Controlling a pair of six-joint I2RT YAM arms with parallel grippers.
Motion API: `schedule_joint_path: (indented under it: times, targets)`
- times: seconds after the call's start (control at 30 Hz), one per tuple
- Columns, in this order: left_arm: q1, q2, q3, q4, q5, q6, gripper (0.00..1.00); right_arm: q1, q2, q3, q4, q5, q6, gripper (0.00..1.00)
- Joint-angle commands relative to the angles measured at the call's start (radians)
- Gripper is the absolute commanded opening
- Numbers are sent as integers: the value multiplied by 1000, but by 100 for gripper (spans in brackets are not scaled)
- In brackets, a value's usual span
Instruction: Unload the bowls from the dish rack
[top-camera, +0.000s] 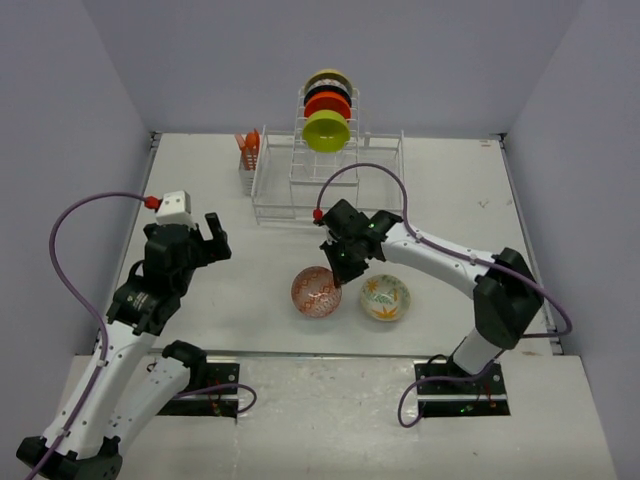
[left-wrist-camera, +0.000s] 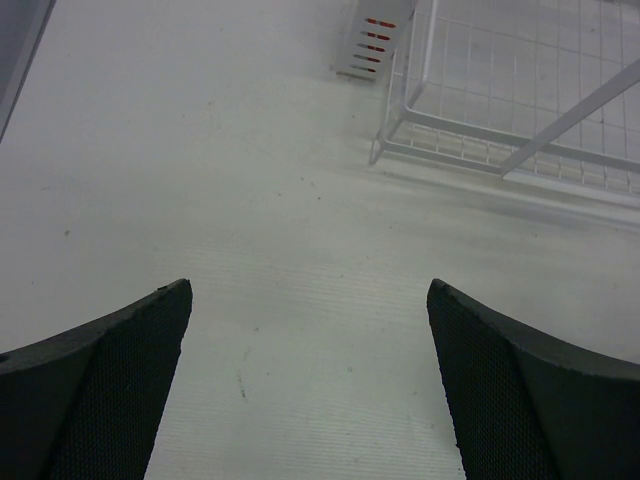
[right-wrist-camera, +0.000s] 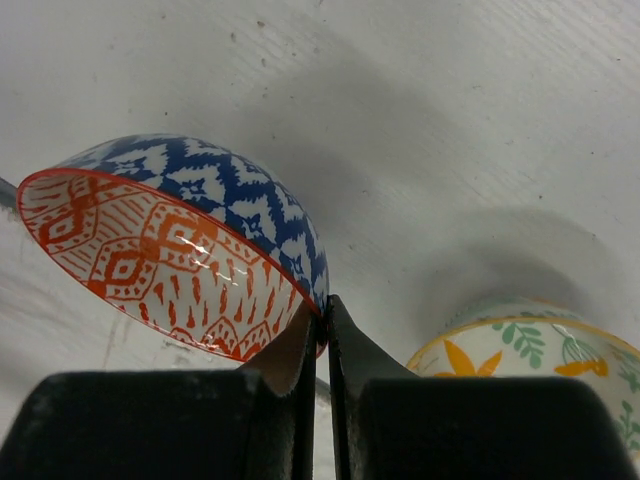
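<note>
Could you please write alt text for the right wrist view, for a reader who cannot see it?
The right gripper is shut on the rim of a red-patterned bowl, which is tilted and blue and white on the outside. A leaf bowl sits upright at lower right on the white table.

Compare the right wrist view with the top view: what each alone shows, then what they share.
Right wrist only: the red patterned bowl has a blue outside, and its rim is pinched in the right claw. Top only: the dish rack holding four upright bowls, orange utensils, and the open left claw. Both: the red patterned bowl, tilted, beside the leaf bowl on the table.
</note>
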Motion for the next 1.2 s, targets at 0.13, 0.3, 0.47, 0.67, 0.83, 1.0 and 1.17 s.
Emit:
schedule_joint_path:
  times: [0.13, 0.3, 0.47, 0.67, 0.83, 1.0, 1.17]
  targets:
    - [-6, -32, -7, 27, -24, 11, 100, 3, 113, 74, -2, -61, -6, 0]
    - [-6, -35, -7, 27, -24, 11, 100, -3, 194, 77, -11, -15, -13, 1]
    - [-6, -38, -7, 27, -23, 11, 100, -5, 193, 85, -23, 8, -13, 34]
    - [-6, -32, -7, 25, -23, 11, 100, -5, 53, 91, -64, 66, -9, 59]
    - [-6, -29, -6, 25, -23, 11, 100, -5, -111, 88, -100, 142, -12, 64]
    - [-6, 26, 11, 30, 29, 32, 100, -3, -271, 59, -89, 277, -12, 74]
    - [-14, 231, 257, -62, 86, 41, 100, -5, -502, -39, -109, 299, 65, 99]
